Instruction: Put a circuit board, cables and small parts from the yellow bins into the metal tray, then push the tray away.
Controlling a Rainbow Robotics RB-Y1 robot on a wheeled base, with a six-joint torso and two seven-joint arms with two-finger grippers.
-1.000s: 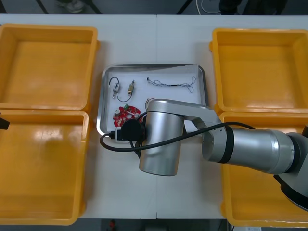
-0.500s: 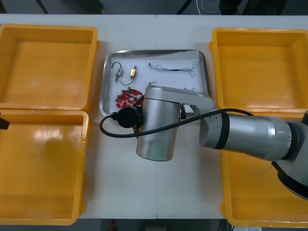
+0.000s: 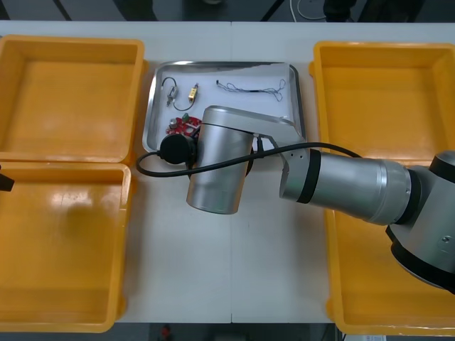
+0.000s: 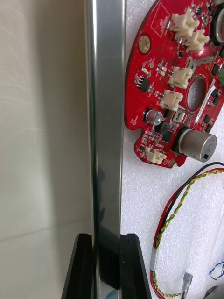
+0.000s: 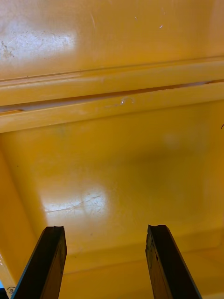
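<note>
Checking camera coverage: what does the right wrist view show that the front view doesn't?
Right wrist view alone: the right gripper shut on the metal tray's rim, and a red and yellow cable. Front view alone: the yellow bins, small metal parts and a thin cable at the tray's far end. Both: tray and circuit board.

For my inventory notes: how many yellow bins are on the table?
4 bins: far left, near left, far right, near right.

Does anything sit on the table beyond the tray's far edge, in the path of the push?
Nothing visible does: only bare table lies beyond the metal tray. The right gripper is shut on the tray's rim.
</note>
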